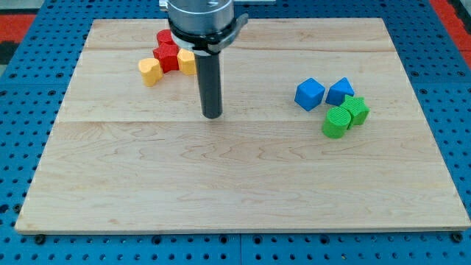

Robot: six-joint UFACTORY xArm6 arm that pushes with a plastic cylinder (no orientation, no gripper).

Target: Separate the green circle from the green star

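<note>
The green circle (337,122) lies at the view's right, touching the green star (356,110) just up and right of it. My tip (212,115) rests on the board near the middle, far to the left of both green blocks. A blue cube (310,94) and a blue triangle (340,91) sit just above the green pair, the triangle touching the star.
At the view's top left are a red star (168,57), a red block (163,37) behind it, a yellow heart (150,71) and a yellow block (187,62) partly behind my rod. The wooden board (243,191) lies on a blue perforated table.
</note>
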